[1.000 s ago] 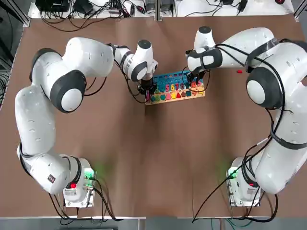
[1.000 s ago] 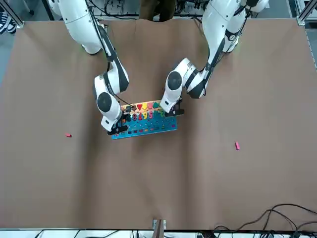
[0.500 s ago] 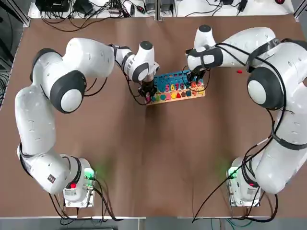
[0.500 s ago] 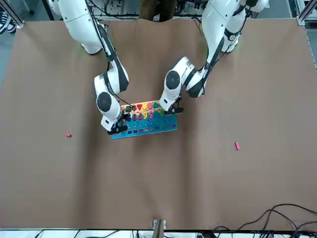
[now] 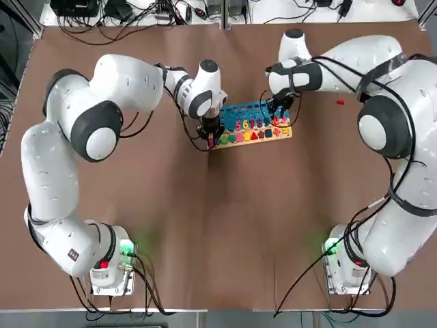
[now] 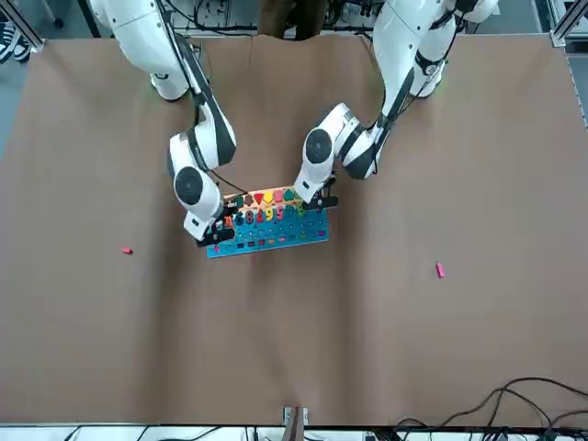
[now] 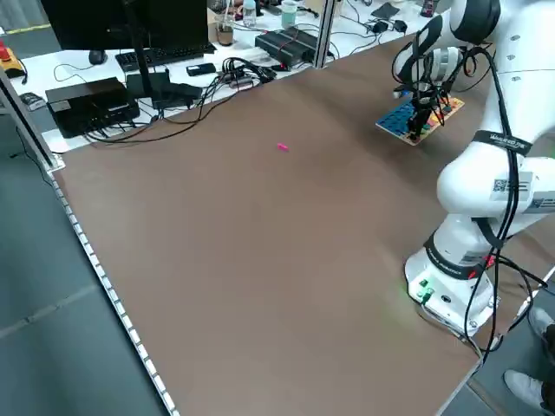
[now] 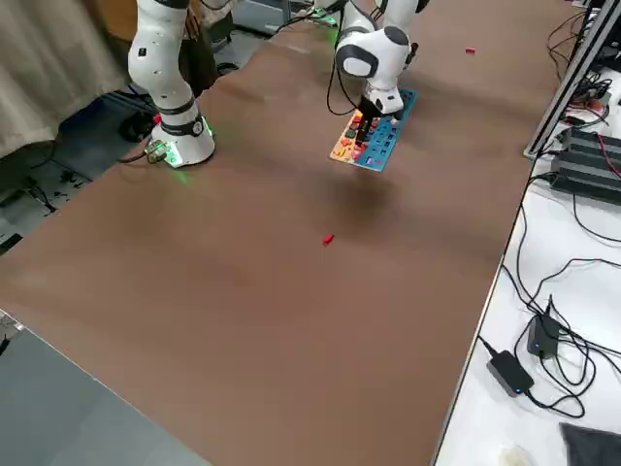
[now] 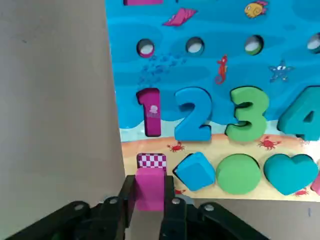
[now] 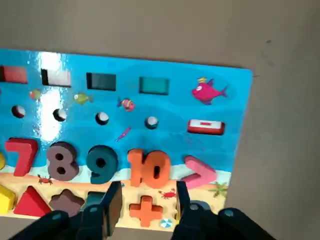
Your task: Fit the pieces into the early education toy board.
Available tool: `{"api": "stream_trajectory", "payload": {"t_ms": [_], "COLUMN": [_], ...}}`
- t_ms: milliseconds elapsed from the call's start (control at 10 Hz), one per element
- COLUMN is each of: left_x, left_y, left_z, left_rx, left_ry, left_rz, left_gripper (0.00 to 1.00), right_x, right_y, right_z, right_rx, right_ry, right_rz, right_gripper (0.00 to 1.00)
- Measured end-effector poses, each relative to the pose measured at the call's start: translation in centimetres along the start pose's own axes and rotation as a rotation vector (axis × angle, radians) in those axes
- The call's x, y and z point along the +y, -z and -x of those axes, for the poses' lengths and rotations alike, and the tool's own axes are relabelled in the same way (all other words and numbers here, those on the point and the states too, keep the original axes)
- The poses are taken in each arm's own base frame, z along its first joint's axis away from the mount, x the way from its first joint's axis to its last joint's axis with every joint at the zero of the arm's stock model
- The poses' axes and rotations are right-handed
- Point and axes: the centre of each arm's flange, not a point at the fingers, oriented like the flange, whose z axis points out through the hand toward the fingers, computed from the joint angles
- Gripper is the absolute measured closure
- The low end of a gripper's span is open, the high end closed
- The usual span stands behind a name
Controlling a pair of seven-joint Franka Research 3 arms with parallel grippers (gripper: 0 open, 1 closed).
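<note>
Left wrist view: a small, light, rigid pink block [image 9: 150, 188] is being pinched by its flat sides in the left gripper [image 9: 149, 200] above the toy board [image 9: 210, 65] on the table [image 5: 218, 219], while the right gripper [image 10: 145, 205] is being held empty, jaws parted, over the orange plus.

Robotics lab: cables [image 5: 164, 10], monitor [image 7: 121, 22], bench-mounted arms.

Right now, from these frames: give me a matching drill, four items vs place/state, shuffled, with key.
Things:
1. left gripper
2. right gripper
3. loose red piece
4. loose pink piece

Places/states:
A. on the table, off the board's numeral-10 end
B. shut on a magenta square piece at the board's numeral-1 end
C. on the table, off the board's numeral-1 end
D. fingers apart above the orange plus

Pairs: 1-B, 2-D, 3-A, 4-C
</note>
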Motion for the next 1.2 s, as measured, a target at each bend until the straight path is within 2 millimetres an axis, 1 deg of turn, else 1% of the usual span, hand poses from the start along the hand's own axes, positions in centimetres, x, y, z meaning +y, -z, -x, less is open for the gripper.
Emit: {"api": "stream_trajectory", "payload": {"t_ms": [100,200,300,400,500,600,700,800,900,1000,1200], "left_x": [0.0,-0.1,-0.2,-0.2,-0.2,-0.2,-0.3,-0.3,-0.3,-0.3,-0.5], "left_y": [0.0,-0.1,-0.2,-0.1,-0.2,-0.2,-0.1,-0.1,-0.1,-0.1,0.0], "left_z": [0.0,-0.1,-0.1,-0.1,-0.1,-0.2,-0.2,-0.3,-0.3,-0.4,-0.7], "left_rx": [0.0,-0.001,-0.004,-0.009,-0.013,-0.015,-0.015,-0.015,-0.015,-0.014,-0.012], "left_ry": [0.001,0.002,0.004,0.011,0.017,0.019,0.021,0.021,0.021,0.022,0.025], "left_rz": [0.0,-0.001,-0.001,0.003,0.006,0.008,0.009,0.009,0.01,0.012,0.016], "left_gripper": [0.74,0.74,0.74,0.74,0.74,0.74,0.74,0.74,0.74,0.74,0.74], "right_x": [1.6,4.1,7.2,10.9,15.1,19.4,23.7,27.3,30.1,32.2,34.5], "right_y": [0.7,1.5,2.4,3.1,3.5,3.8,3.9,4.1,4.2,4.2,4.4], "right_z": [-0.4,-0.8,-1.1,-1.3,-1.4,-1.3,-0.9,-0.4,0.1,0.5,0.9], "right_rx": [0.006,0.008,0.01,0.01,0.013,0.017,0.026,0.043,0.06,0.07,0.101], "right_ry": [-0.028,-0.07,-0.122,-0.185,-0.254,-0.325,-0.396,-0.454,-0.496,-0.523,-0.53], "right_rz": [-0.005,-0.005,-0.002,0.001,-0.001,-0.008,-0.018,-0.026,-0.032,-0.036,-0.034], "right_gripper": [0.46,0.43,0.37,0.22,0.08,0.0,0.0,0.0,0.0,0.0,0.01]}}
